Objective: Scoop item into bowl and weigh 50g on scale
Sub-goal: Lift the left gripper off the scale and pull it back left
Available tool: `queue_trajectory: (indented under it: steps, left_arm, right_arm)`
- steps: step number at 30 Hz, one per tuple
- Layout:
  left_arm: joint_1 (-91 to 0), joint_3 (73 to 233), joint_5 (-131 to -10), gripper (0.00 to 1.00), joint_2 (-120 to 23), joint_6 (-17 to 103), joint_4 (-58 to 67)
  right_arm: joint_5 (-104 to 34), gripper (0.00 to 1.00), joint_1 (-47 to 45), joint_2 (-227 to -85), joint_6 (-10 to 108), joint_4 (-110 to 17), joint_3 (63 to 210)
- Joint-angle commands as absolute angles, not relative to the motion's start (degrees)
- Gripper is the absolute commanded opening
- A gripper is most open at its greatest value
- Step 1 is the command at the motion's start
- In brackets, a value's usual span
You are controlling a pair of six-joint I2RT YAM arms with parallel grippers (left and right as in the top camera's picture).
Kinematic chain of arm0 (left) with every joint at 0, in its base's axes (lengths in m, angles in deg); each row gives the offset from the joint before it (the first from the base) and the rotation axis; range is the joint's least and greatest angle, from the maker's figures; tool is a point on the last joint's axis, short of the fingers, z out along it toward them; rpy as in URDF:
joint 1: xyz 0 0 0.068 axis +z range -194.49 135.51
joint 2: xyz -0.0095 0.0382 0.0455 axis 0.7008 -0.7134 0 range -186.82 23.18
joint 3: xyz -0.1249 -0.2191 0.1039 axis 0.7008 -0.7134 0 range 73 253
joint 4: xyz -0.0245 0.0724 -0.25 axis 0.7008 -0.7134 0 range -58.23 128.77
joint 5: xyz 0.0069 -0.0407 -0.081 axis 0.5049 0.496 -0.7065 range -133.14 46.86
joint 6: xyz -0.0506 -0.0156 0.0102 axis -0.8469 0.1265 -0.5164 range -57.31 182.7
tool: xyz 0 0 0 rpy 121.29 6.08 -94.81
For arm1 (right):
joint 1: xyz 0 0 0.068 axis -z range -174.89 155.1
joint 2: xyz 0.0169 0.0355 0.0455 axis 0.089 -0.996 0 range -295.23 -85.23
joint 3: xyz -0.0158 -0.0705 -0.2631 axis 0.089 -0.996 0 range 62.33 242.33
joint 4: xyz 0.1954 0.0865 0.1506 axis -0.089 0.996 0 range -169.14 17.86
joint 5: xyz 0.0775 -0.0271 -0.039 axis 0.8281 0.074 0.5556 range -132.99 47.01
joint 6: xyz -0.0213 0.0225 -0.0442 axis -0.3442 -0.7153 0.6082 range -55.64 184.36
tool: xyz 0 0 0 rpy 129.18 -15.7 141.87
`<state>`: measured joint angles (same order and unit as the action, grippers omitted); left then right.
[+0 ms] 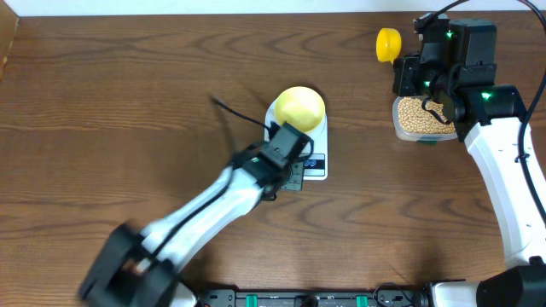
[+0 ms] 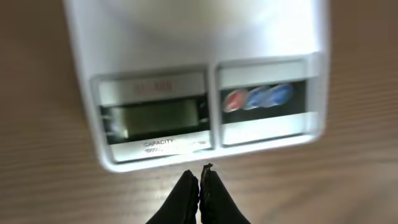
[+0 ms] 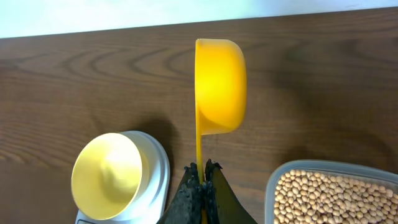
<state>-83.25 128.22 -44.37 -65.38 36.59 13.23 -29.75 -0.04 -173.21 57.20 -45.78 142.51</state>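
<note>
The scale looks blurry up close, and its little screen cannot be read. The clear tub is cut off at the picture's bottom corner.

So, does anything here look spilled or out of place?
Nothing stands out. The beans lie in the tub, none on the table. The bowl sits on the scale, empty. The right gripper holds the scoop turned on its side.

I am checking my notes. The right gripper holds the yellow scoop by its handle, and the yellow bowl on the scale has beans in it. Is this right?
No. The bowl on the scale is empty, as the right wrist view shows; the beans lie in the tub. The right gripper does hold the yellow scoop by its handle.
</note>
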Motion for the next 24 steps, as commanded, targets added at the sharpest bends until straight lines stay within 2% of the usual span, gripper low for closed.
queue_trajectory:
  steps: [1, 8, 11, 12, 16, 19, 22, 23, 24]
  left_arm:
    - [-82.6, 128.9, -43.8, 0.07, -52.7, 37.3, 11.2]
    - [-77.2, 128.9, -43.7, 0.08, -30.1, 37.4, 3.1]
    - [-74.2, 128.9, -40.9, 0.17, -23.3, 37.3, -1.3]
    - [-73.4, 128.9, -39.0, 0.29, -21.2, 37.4, -3.1]
    - [-71.9, 128.9, -32.9, 0.46, -16.5, 37.3, -8.2]
    - [-71.8, 128.8, -30.4, 0.53, -15.5, 37.3, -9.6]
    - [-71.8, 128.8, -30.4, 0.80, -16.0, 37.3, -10.1]
    - [-71.8, 128.8, -30.4, 0.98, -16.3, 37.3, -10.1]
    - [-71.8, 128.8, -30.4, 0.98, -16.5, 37.3, -10.4]
  right_arm:
    - [-29.9, 0.01, 0.2, -172.9, 57.8, -45.9, 142.7]
    - [-24.3, 0.01, 0.2, -172.9, 57.8, -46.0, 142.7]
    - [-24.0, 0.01, 0.2, -172.9, 57.9, -46.0, 142.7]
    - [-24.0, 0.01, 0.2, -172.9, 58.9, -46.0, 142.7]
    - [-24.0, 0.01, 0.2, -172.9, 63.1, -46.0, 142.7]
    - [-24.0, 0.01, 0.2, -172.9, 66.6, -46.6, 142.7]
    - [-24.0, 0.01, 0.2, -172.9, 71.0, -47.0, 142.7]
    - [-24.0, 0.01, 0.2, -172.9, 72.2, -47.0, 142.7]
    - [-24.0, 0.01, 0.2, -172.9, 73.4, -47.1, 142.7]
